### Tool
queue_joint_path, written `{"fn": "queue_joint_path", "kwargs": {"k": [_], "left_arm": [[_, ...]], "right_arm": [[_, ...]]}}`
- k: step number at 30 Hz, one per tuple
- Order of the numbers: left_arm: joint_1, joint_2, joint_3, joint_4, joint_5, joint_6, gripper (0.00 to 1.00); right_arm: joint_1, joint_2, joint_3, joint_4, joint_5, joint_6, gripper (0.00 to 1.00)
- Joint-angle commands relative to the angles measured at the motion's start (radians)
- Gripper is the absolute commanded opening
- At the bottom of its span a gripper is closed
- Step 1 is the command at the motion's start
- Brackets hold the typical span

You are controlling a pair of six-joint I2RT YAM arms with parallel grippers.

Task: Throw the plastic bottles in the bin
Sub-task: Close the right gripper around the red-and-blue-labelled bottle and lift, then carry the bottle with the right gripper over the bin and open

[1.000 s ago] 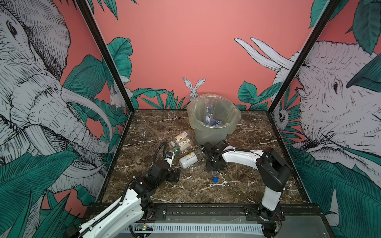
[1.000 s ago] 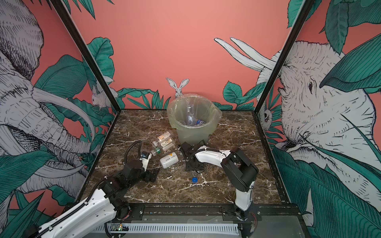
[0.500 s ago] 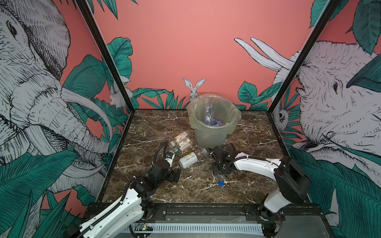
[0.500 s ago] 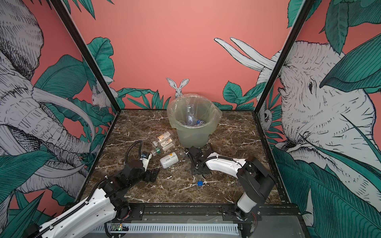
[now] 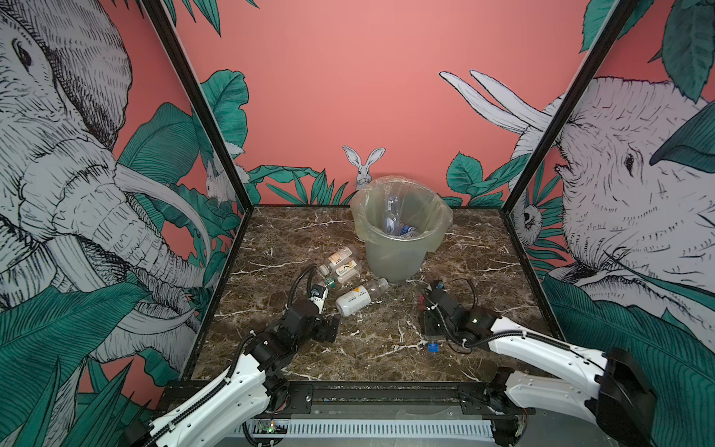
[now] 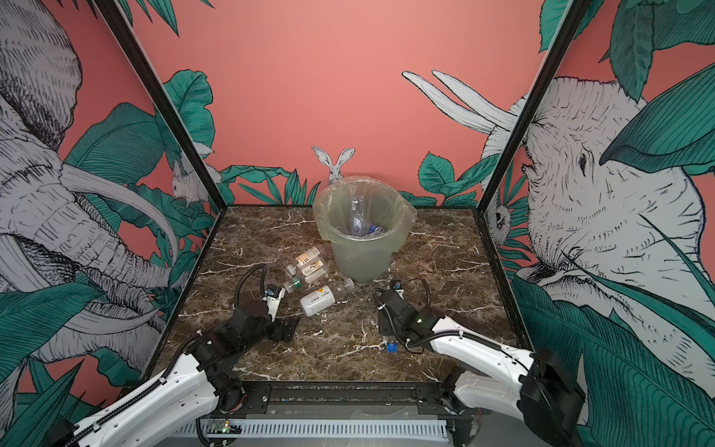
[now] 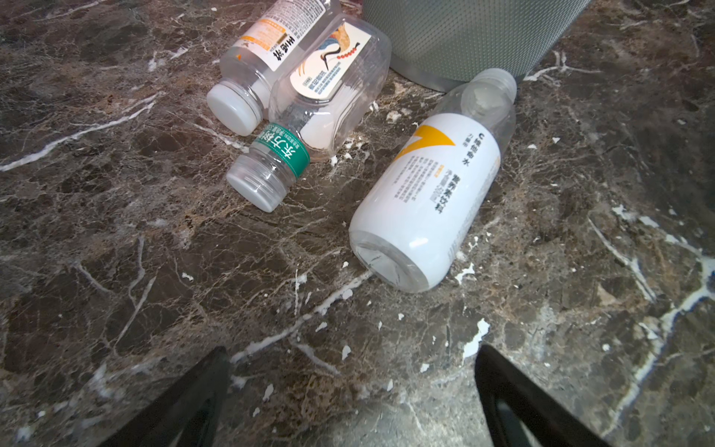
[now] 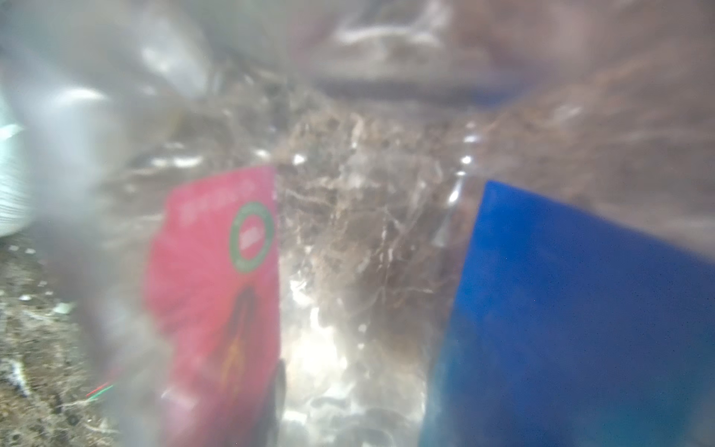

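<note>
Your right gripper (image 5: 431, 337): low over the marble tabletop (image 5: 371, 371), right of centre in both top views. Its jaws are pressed in on the blue-capped bottle (image 5: 433, 347), and only the cap shows past the near side of the gripper. The right wrist view is filled by this bottle (image 8: 348, 240), close and blurred. It has a see-through wall and a red label panel (image 8: 216, 294) with a green ring, with a blue panel (image 8: 572, 317) beside it.

Your left gripper (image 7: 350, 348): jaws spread wide with nothing between them, low and just short of the loose bottles.

Loose plastic bottles: three, all on their sides, just left of the bin's foot.
- white-labelled bottle (image 7: 437, 193): yellow-orange wedge on the label, clear shoulder, cap end just beside the bin's base. It is the nearest to your left gripper.
- squarish clear bottle (image 7: 332, 77): cream label, green band at the neck, translucent cap.
- orange-labelled bottle (image 7: 267, 42): white cap, lying side by side against the squarish one.

Bin (image 5: 394, 263): round, pale grey-green and translucent, with a clear bag folded over the rim. It stands upright toward the back of the table, near the middle. Several clear bottles (image 5: 394, 226) lie inside it.
</note>
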Motion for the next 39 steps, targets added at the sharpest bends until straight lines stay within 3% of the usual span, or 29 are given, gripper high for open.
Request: {"fn": "queue_joint_path", "kwargs": {"k": [1, 10, 16, 20, 23, 26, 28, 30, 31, 33, 39], "left_arm": [[-0.001, -0.005, 0.000, 0.010, -0.005, -0.001, 1.00], [-0.001, -0.010, -0.001, 0.007, -0.008, -0.002, 1.00], [-0.001, -0.016, -0.001, 0.007, -0.013, -0.005, 0.99], [-0.001, -0.015, -0.001, 0.005, -0.015, -0.005, 0.99], [-0.001, -0.015, -0.001, 0.005, -0.012, -0.004, 1.00], [-0.001, -0.015, -0.001, 0.006, -0.012, -0.004, 1.00], [-0.001, -0.018, -0.001, 0.003, -0.015, -0.005, 1.00], [-0.001, -0.025, -0.002, 0.001, -0.015, -0.007, 1.00], [-0.001, -0.029, -0.004, 0.001, -0.015, -0.007, 1.00], [-0.001, -0.041, -0.007, -0.002, -0.015, -0.007, 0.99], [-0.001, -0.049, -0.009, -0.003, -0.020, -0.008, 0.99]], "right_arm": [[0.006, -0.110, -0.029, 0.008, 0.091, -0.028, 0.43], [0.007, -0.355, 0.073, -0.113, 0.197, -0.184, 0.43], [0.008, -0.316, 0.346, -0.127, 0.238, -0.335, 0.43], [0.008, -0.166, 0.620, -0.085, 0.208, -0.431, 0.42], [-0.003, 0.058, 0.934, -0.126, 0.223, -0.508, 0.41], [-0.087, 0.321, 1.248, -0.214, 0.179, -0.527, 0.47], [-0.162, 0.501, 1.455, -0.306, 0.141, -0.497, 0.60], [-0.213, 0.662, 1.644, -0.418, 0.163, -0.460, 0.88], [-0.225, 0.716, 1.717, -0.459, 0.174, -0.445, 0.95], [-0.228, 0.765, 1.797, -0.484, 0.200, -0.435, 0.99], [-0.228, 0.700, 1.781, -0.406, 0.189, -0.460, 0.99]]}}
